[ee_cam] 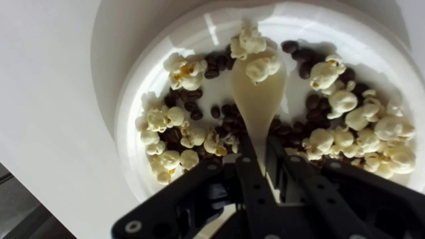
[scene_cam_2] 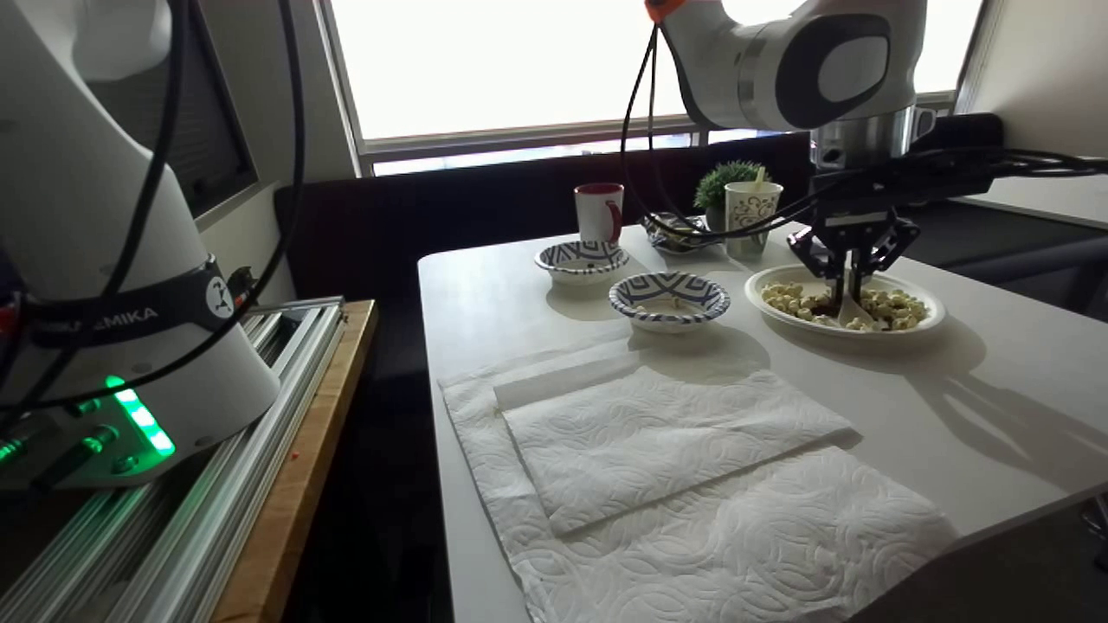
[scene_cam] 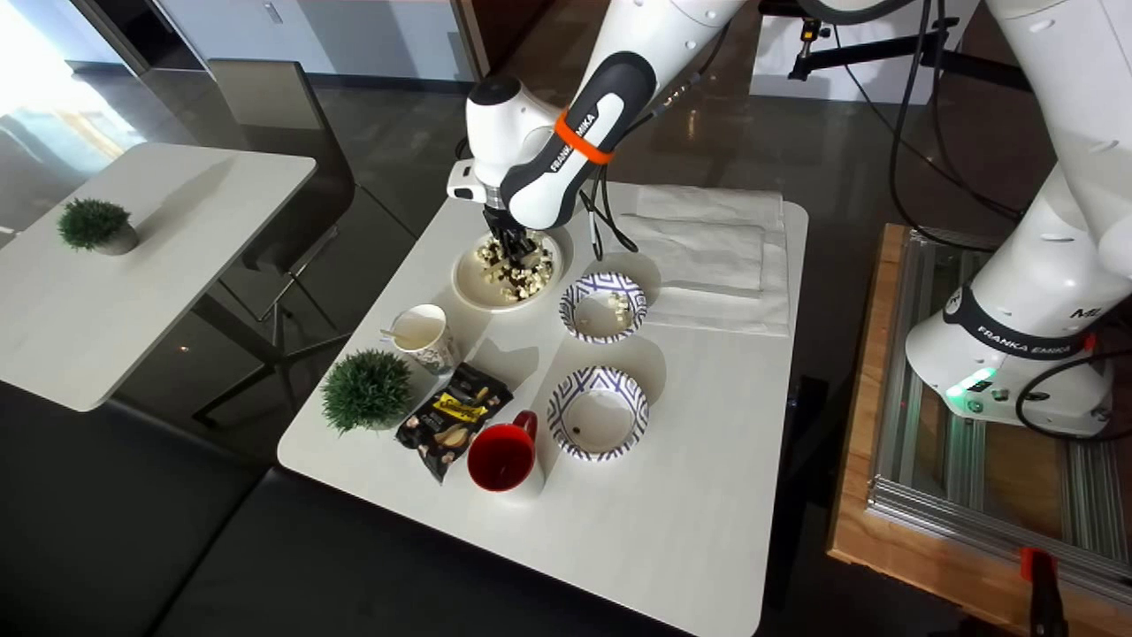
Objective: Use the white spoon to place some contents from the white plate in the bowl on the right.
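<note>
My gripper [ee_cam: 260, 146] points down over the white plate [ee_cam: 127, 132] and is shut on the handle of the white spoon [ee_cam: 257, 99]. The spoon's head lies low among the contents, pale popcorn [ee_cam: 362, 136] and dark brown beans [ee_cam: 232, 121]. One popcorn piece rests on the spoon's head and another is at its tip. The gripper also shows over the plate in both exterior views [scene_cam: 511, 248] [scene_cam_2: 847, 301]. A striped bowl [scene_cam: 603, 281] beside the plate holds a few popcorn bits. A like striped bowl [scene_cam: 598, 380] farther off has one dark bit in it.
A white cup [scene_cam: 420, 326] with a pale stick, a potted plant [scene_cam: 367, 389], a black snack bag [scene_cam: 455, 416] and a red-lined mug [scene_cam: 506, 458] stand along one side. Paper towels [scene_cam_2: 666, 441] cover the table by the bowls. Black cables [scene_cam_2: 640, 130] hang from the arm.
</note>
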`<act>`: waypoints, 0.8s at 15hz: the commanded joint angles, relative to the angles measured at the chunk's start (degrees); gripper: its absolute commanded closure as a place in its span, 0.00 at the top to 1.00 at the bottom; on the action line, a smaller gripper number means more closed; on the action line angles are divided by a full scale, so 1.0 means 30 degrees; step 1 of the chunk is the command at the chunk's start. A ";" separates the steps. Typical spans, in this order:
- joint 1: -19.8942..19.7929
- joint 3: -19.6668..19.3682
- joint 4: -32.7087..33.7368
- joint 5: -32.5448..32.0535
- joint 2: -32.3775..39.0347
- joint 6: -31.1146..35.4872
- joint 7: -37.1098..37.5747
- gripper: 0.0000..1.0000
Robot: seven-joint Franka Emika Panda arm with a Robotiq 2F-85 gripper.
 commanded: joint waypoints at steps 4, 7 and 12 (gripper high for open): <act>0.0779 -0.0925 -0.0196 -0.1841 -0.0102 0.0702 -0.0031 0.04; 0.1028 -0.1265 -0.0236 -0.2523 -0.0098 0.0750 -0.0023 0.04; 0.1401 -0.1716 -0.0230 -0.3507 -0.0068 0.0678 0.0012 0.04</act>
